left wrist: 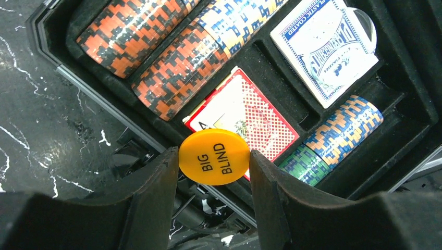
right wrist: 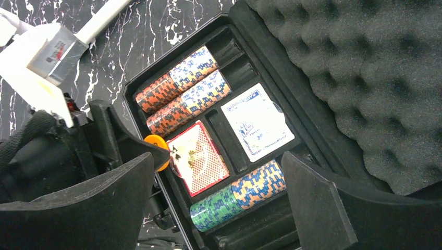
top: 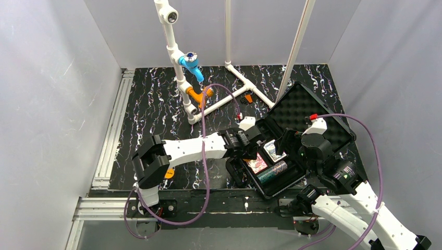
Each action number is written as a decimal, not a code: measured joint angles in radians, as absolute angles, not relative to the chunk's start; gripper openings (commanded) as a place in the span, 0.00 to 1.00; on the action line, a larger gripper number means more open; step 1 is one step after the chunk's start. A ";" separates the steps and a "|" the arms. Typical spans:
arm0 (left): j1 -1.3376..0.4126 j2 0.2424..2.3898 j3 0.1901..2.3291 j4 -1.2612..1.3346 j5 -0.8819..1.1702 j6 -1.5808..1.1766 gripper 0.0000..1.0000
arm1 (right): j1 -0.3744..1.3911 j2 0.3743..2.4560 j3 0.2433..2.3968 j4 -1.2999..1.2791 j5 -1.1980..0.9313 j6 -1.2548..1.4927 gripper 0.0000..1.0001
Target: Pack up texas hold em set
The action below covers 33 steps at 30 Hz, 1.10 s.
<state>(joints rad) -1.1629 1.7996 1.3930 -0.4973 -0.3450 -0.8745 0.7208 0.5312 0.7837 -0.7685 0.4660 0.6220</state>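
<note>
Two claws work over the open case [top: 271,191], which lies on the table [top: 156,104] right of centre, close to the arm bases. In its second-nearest slot a green, blue and orange chip roll [left wrist: 333,138] lies on its side, low enough, I judge, for the lid to shut over it.

My left claw [left wrist: 215,165] reaches in from the left and pinches an orange disc [left wrist: 215,156] marked BIG BLIND by its edges. The disc hangs over the case's left rim, above a corner of the red deck [left wrist: 250,117]. I judge that this edge-to-edge grip lets it drop flat into a free pocket.

My right claw [right wrist: 219,166] hovers above the tray with its jaws spread wide and nothing between them. I take it to be placed there so it does not block the drop and is at hand for the lid.

Beyond the red deck the blue deck [left wrist: 323,49] sits in its own pocket. Toward the far left, two orange-and-black chip rolls [left wrist: 172,78] fill the long grooves side by side. The slots along the hinge side look free.

Farther right the foam-lined lid [right wrist: 365,78] stands open, leaning away from the tray. At the far side stands the white pipe frame [top: 177,57], and beside it is a small orange thing [top: 248,97] that I cannot make out.
</note>
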 measured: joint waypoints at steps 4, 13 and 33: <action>-1.163 1.834 1.417 -0.494 -0.342 -0.859 0.37 | 0.721 0.529 0.784 -0.768 0.466 0.622 1.00; -1.163 1.901 1.454 -0.478 -0.305 -0.839 0.37 | 0.721 0.529 0.784 -0.768 0.466 0.622 1.00; -1.174 1.943 1.475 -0.474 -0.250 -0.815 0.72 | 0.721 0.529 0.784 -0.768 0.467 0.622 1.00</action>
<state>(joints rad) -1.1736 1.9430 1.4746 -0.4736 -0.2504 -0.8150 0.7208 0.5293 0.7837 -0.7685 0.4671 0.6224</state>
